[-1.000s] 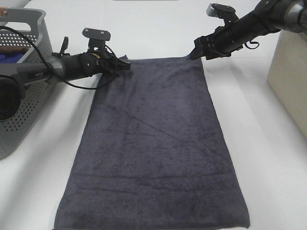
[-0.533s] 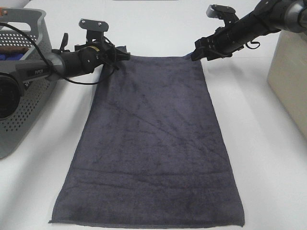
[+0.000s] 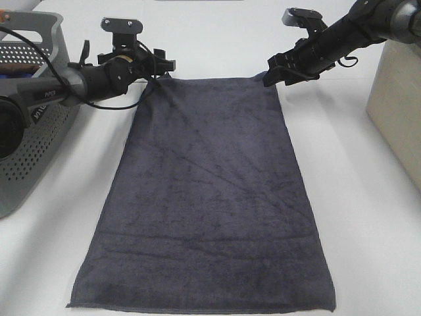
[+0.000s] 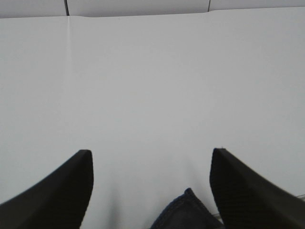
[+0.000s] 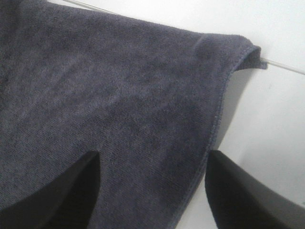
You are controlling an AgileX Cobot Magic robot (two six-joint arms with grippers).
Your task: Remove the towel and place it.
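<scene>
Towel [image 3: 210, 197] lies flat on the worktop [image 3: 368, 217], long axis running away from both grippers, far corners just under each: left gripper [image 3: 160, 64] spread, holding nothing; right gripper [image 3: 271, 71] open over its corner.

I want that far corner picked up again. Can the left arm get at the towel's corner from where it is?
Probably yes: the left pincer is open, with the towel corner below its fingers and only bare table around.
</scene>
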